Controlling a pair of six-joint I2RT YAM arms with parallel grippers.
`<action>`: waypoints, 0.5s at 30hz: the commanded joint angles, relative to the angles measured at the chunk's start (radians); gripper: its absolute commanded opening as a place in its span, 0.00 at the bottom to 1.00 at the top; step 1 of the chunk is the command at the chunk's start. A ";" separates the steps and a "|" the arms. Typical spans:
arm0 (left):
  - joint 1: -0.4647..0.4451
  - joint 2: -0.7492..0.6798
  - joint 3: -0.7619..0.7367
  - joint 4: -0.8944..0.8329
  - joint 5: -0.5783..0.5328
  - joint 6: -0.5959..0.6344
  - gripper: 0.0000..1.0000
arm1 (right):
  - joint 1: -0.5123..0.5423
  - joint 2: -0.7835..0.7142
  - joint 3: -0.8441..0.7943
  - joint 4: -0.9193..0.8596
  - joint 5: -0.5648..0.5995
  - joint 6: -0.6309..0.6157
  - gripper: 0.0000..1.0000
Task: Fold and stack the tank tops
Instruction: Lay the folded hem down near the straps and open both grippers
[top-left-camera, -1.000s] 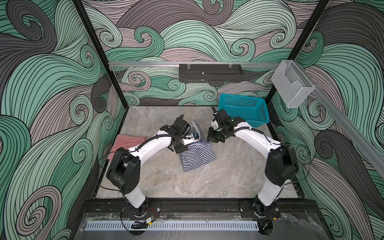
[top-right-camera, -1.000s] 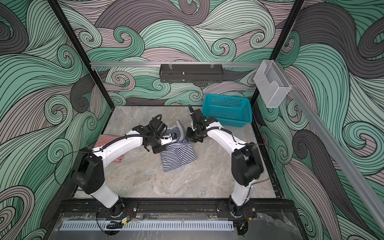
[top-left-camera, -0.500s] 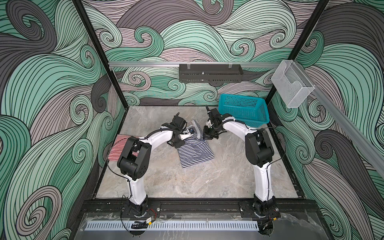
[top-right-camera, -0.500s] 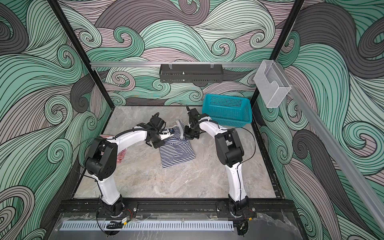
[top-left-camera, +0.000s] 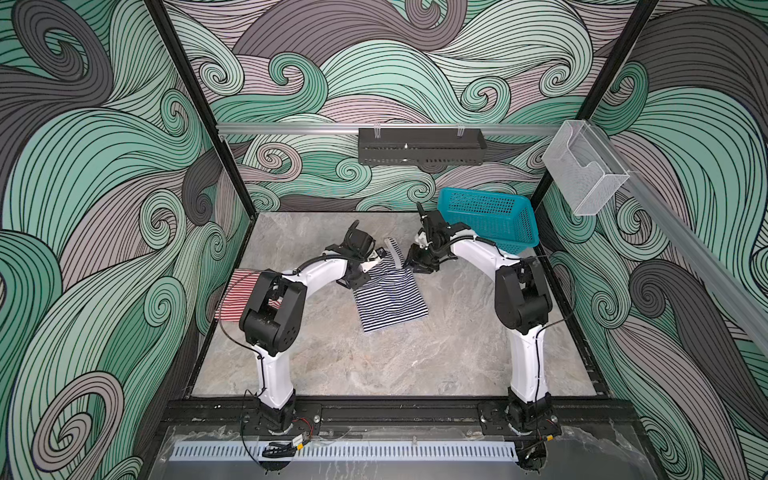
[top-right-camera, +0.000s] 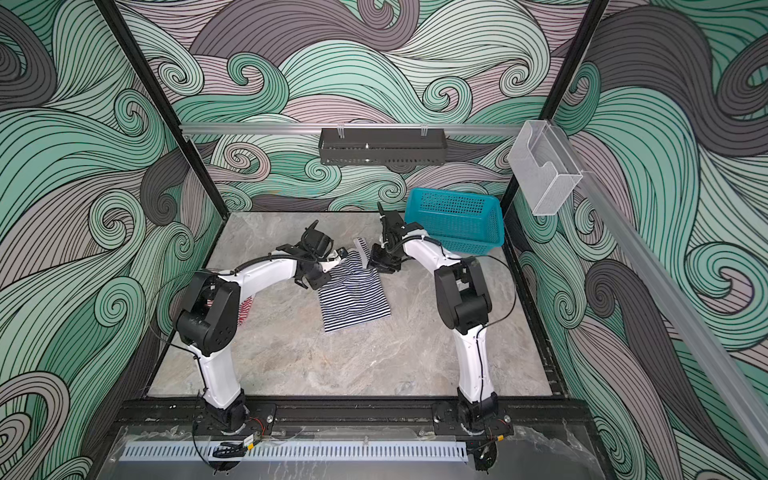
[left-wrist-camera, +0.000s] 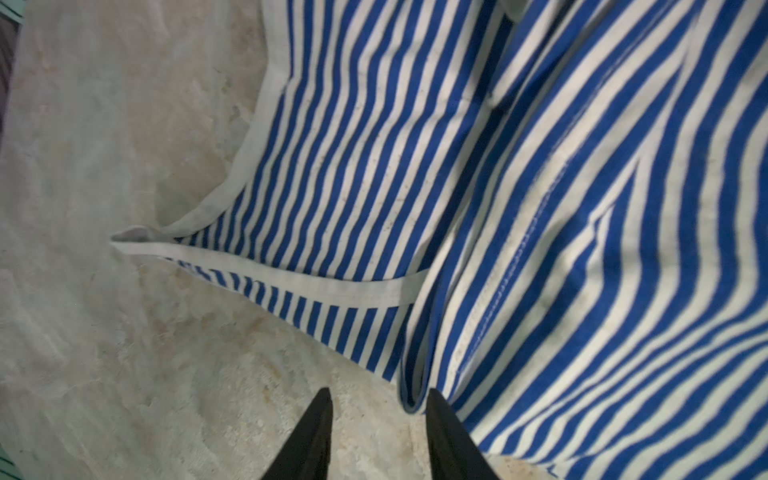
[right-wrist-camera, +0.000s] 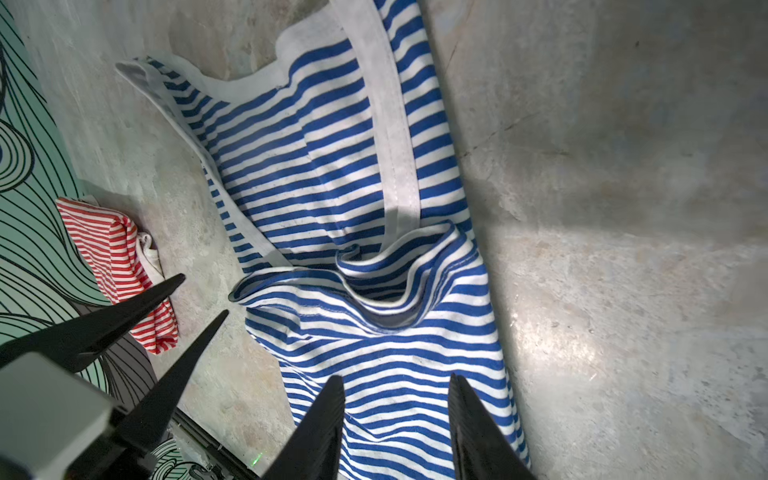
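At mid-bench (top-left-camera: 374, 365), navy-and-white tank top (top-left-camera: 390, 299): lying flat, hem edge doubled over toward its white-trimmed straps. Left claw (left-wrist-camera: 378, 401) and right claw (right-wrist-camera: 397, 384): clenched a second ago, now released, tips parted low at the fold. Red-and-white tank top (top-left-camera: 237, 291): beside the left wall, well apart, largely hidden behind left arm (top-left-camera: 272, 309); its fold cannot be judged.

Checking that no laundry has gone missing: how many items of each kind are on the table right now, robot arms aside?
Tank tops: 2, the navy-and-white top and the red-and-white top
Baskets: 1, the teal basket
Total: 3
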 joint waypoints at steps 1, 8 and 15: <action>0.007 -0.126 -0.012 -0.011 0.057 -0.031 0.42 | 0.008 -0.101 -0.072 0.047 0.000 0.017 0.41; -0.006 -0.100 -0.042 -0.084 0.224 -0.012 0.37 | 0.045 -0.077 -0.123 0.083 -0.006 0.029 0.13; -0.005 0.045 0.022 -0.108 0.262 -0.025 0.23 | 0.060 0.034 -0.040 0.077 -0.017 0.043 0.05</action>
